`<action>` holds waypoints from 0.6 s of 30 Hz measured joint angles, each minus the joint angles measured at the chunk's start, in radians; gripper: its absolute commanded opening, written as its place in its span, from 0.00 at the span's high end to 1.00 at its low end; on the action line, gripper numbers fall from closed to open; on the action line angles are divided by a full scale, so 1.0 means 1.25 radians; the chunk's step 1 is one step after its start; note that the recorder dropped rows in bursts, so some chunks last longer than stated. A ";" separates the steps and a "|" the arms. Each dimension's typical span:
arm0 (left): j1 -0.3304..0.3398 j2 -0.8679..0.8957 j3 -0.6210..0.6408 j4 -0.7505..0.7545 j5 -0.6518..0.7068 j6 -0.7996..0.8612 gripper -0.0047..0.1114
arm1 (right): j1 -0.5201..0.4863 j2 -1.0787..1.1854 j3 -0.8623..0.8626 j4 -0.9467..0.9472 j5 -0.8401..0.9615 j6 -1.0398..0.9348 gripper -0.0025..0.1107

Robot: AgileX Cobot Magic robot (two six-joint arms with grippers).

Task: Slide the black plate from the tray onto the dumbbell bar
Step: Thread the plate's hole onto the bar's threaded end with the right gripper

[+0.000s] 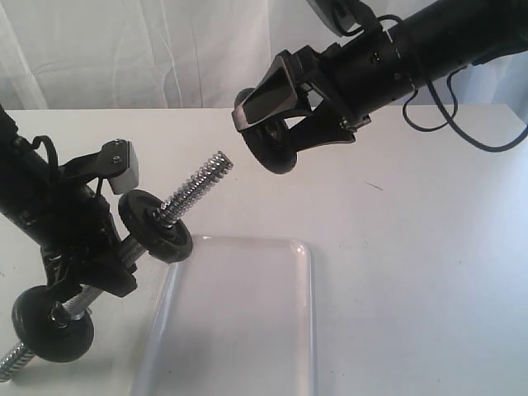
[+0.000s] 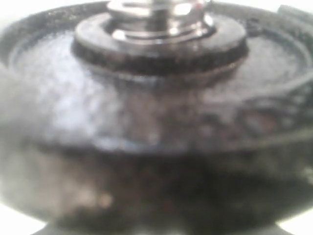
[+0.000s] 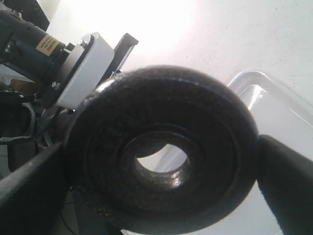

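My right gripper [image 1: 276, 136] is shut on the black plate [image 1: 279, 155] and holds it in the air, up and to the right of the bar's free threaded end [image 1: 205, 181], with a gap between them. In the right wrist view the plate [image 3: 161, 112] fills the frame between the two fingers [image 3: 29, 183], and the tray shows through its central hole. The dumbbell bar [image 1: 186, 198] slants up to the right, with my left gripper [image 1: 91, 264] shut on it between its two small black discs [image 1: 155, 225]. One disc [image 2: 156, 112] and a chrome nut [image 2: 159, 17] fill the blurred left wrist view.
The white tray [image 1: 247, 330] lies on the white table below the bar, with nothing in it. The left arm's grey wrist camera [image 1: 124, 169] sits just above the bar. A black cable [image 1: 462, 136] hangs from the right arm. White curtains close the back.
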 measured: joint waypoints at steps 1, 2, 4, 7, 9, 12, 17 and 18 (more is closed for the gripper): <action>0.000 0.000 0.000 -0.001 -0.001 0.003 0.96 | 0.005 0.000 0.000 -0.002 0.000 0.000 0.98; 0.000 0.000 0.000 -0.003 -0.001 0.010 0.96 | 0.009 0.000 0.000 -0.002 -0.001 0.000 0.98; 0.000 0.000 0.000 -0.007 -0.001 0.021 0.96 | 0.020 0.000 0.000 -0.005 -0.001 0.000 0.98; 0.000 0.000 0.000 -0.011 0.000 0.032 0.96 | 0.032 0.000 0.000 -0.005 0.000 0.002 0.98; 0.000 0.000 0.000 -0.010 0.001 0.034 0.96 | 0.037 0.000 0.000 -0.005 0.002 0.005 0.98; 0.000 0.000 0.000 -0.012 0.003 0.042 0.96 | 0.037 0.000 0.000 -0.005 0.002 0.008 0.98; 0.000 0.000 0.000 -0.021 0.006 0.064 0.96 | 0.037 0.000 0.025 -0.005 -0.001 0.014 0.98; 0.000 0.000 0.000 -0.023 0.006 0.065 0.96 | 0.037 0.000 0.032 -0.005 -0.001 0.014 0.98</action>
